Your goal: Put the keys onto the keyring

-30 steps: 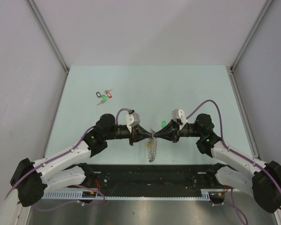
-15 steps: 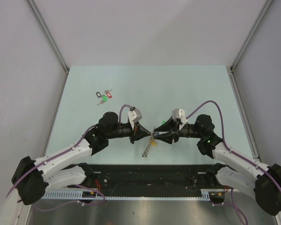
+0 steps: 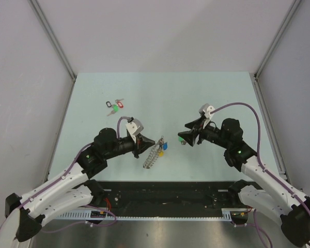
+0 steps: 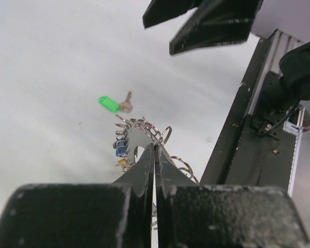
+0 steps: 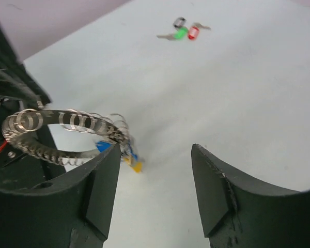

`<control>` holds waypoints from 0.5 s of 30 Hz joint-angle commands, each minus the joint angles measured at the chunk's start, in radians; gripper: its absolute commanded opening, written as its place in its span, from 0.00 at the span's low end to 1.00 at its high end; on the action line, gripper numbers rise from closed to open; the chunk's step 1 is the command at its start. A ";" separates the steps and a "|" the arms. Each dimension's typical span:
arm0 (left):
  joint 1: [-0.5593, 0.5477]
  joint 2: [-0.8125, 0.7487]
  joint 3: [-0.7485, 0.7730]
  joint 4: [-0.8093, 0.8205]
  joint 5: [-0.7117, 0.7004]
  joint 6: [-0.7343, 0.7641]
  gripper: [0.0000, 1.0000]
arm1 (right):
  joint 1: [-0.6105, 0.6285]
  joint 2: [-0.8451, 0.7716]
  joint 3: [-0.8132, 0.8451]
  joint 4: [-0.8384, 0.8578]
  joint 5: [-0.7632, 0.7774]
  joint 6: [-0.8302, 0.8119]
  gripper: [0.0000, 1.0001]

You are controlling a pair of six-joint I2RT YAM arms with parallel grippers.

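Left claw [image 4: 155,148] is pinched shut on the keyring [image 4: 144,130]. The ring looks raised off the table [image 3: 222,93] and tilted. Blue key [image 5: 106,146] hangs at the ring's coils; it looks threaded, cannot confirm. Green key [image 4: 109,104] lies flat on the table just beyond the ring, not touching it. Right claw [image 5: 155,150] is spread open and empty, near the green key. Spare bunch of three keys [image 5: 183,32] sits well apart on the far side.

Risks:
- The green key lies flat, so fingers may skid it away rather than lift it.
- The pinch on springy wire is thin. A push while threading could twist the ring or pull it free.
- If that happens, the blue key may slide off.
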 commanded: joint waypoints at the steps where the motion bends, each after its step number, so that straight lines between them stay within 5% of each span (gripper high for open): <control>1: 0.010 -0.052 0.067 -0.088 -0.066 0.048 0.00 | -0.018 0.051 0.071 -0.156 0.146 0.022 0.60; 15: 0.041 -0.115 0.066 -0.201 -0.141 0.133 0.00 | 0.006 0.238 0.111 -0.183 0.288 0.066 0.55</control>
